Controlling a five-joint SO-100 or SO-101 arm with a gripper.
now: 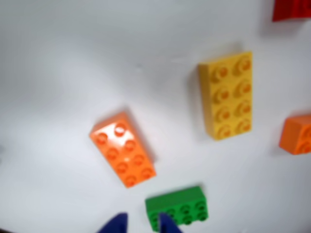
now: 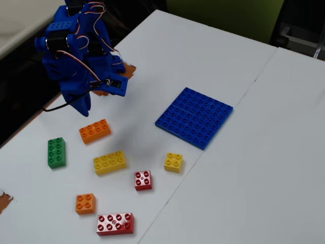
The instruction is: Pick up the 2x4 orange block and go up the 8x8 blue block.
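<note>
White desk (image 2: 213, 56), matte, evenly lit, with soft shadows only. Made of two panels, going by a thin seam (image 2: 254, 84) running from the far edge diagonally toward the near edge. Beyond the desk's far edge, a yellow-green panel (image 2: 223, 15), possibly a chair back or a partition; too cropped to tell. Right of that panel, dark and indistinct shapes. Left of the desk, a dark floor or gap, and past it a pale surface (image 2: 20, 20) in the top corner. At the desk's left edge, brown wood showing (image 2: 4, 202). In the wrist view, plain white desk under toy bricks, blurred.
</note>
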